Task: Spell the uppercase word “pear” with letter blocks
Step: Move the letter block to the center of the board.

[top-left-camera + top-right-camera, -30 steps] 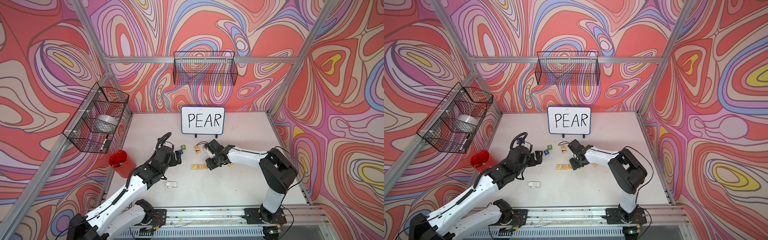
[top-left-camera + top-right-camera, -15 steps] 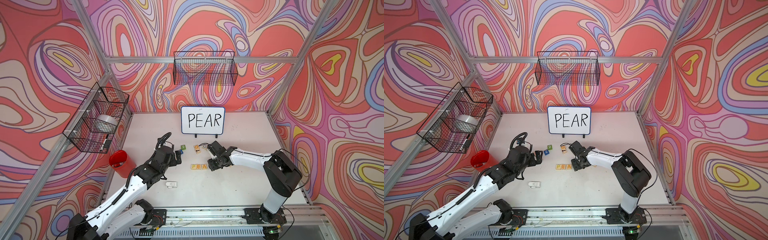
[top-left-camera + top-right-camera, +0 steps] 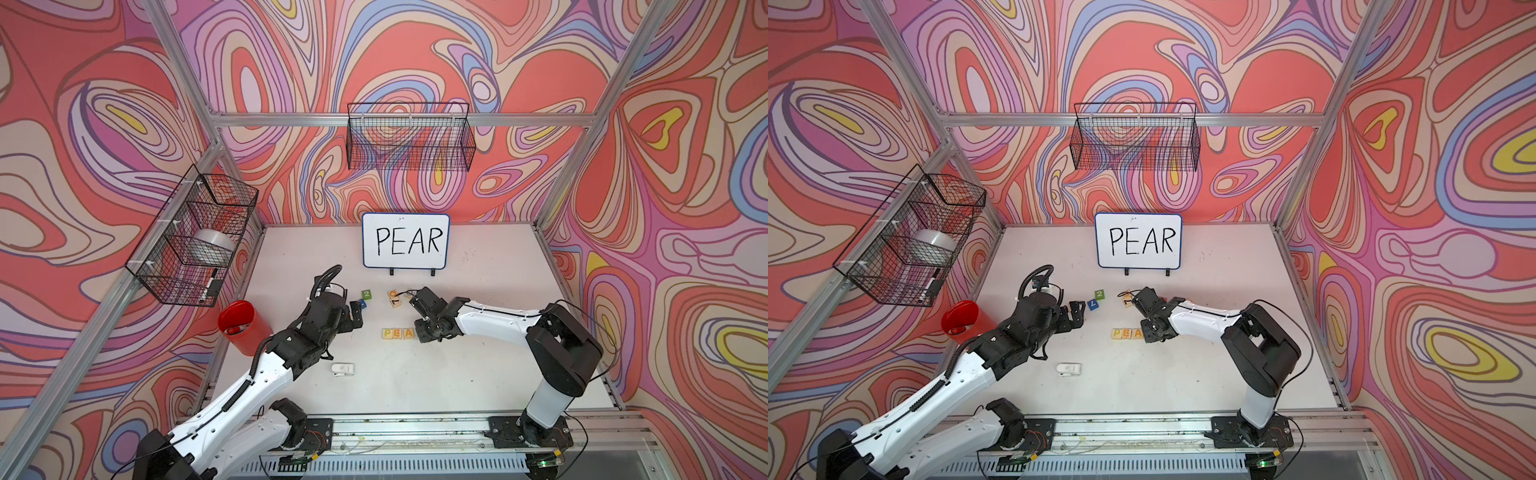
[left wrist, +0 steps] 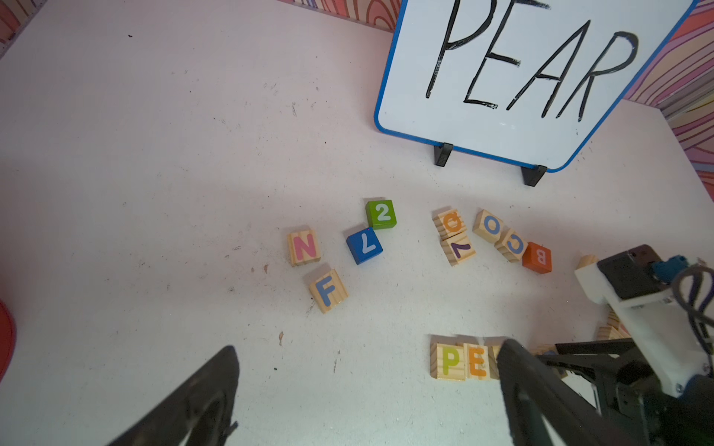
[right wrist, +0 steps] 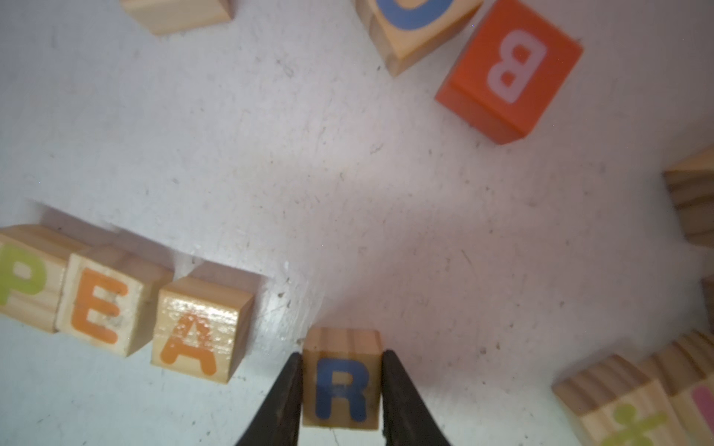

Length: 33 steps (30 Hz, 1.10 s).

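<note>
R block: pale wood with a blue R; the printed face is turned to the right wrist camera.
Right jaws: clamped on the R block, one jaw pressed flat against each of two opposite side faces, with the block seated between the tips.
R block vs row: it is held just beside the A block, apart from it, with a strip of bare tabletop seen between them.
Row: the P block, E block and A block are laid side by side and touching, letters up.
Lift: whether the R block is resting on the tabletop or raised cannot be told.
Top views: the R block is hidden under the right arm's tip at the A end of the row.
Left jaws: spread apart, with nothing between them; they are held over the tabletop near the F block.
Whiteboard: "PEAR" is written on it; it is stood at the back of the tabletop.
Others: the orange B cube and blue 7 cube are left well apart from the row.
</note>
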Tool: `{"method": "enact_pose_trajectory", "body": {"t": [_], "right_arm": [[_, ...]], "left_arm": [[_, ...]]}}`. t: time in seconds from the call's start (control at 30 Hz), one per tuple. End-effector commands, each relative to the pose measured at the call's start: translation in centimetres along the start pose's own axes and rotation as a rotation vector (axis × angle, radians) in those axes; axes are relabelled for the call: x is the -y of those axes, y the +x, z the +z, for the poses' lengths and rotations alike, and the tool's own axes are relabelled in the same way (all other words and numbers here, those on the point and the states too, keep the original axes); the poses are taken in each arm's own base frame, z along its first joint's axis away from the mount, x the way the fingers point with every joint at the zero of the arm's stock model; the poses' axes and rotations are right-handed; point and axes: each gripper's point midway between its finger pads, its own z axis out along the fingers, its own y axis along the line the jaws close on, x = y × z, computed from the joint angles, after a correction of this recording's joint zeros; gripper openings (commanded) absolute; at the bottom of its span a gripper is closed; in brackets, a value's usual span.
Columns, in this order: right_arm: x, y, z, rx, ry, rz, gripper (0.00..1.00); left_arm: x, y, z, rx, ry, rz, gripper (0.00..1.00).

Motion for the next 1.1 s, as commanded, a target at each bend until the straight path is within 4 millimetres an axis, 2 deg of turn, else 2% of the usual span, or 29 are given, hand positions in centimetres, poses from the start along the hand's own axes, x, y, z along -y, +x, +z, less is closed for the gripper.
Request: {"method": "enact_pose_trajectory", "body": {"t": [0.0, 0.17, 0.33, 0.37, 0.47, 1.07], "right_arm": [[0.6, 0.3, -0.5, 0.016, 0.045, 0.044, 0.33], [-0.2, 0.8, -0.1, 0.020, 0.047, 0.084, 0.32], [-1.4, 0.1, 0.3, 0.048, 0.036, 0.130, 0.32], [-1.4, 0.4, 1.0, 0.033, 0.052, 0.131, 0.32], [-1.5, 0.2, 1.3, 0.032, 0.066, 0.139, 0.32], [-2.7, -0.5, 1.6, 0.059, 0.016, 0.180, 0.32]], "left_arm": [[-0.5, 0.6, 0.0, -0.014, -0.014, -0.009, 1.00], [-0.5, 0.6, 0.1, -0.014, -0.013, -0.008, 1.00], [-0.4, 0.7, 0.2, -0.018, -0.010, -0.004, 1.00], [-0.4, 0.6, 0.2, -0.018, -0.010, -0.004, 1.00], [-0.4, 0.7, 0.2, -0.019, -0.011, 0.002, 1.00], [-0.5, 0.7, 0.1, -0.018, -0.015, 0.000, 1.00]]}}
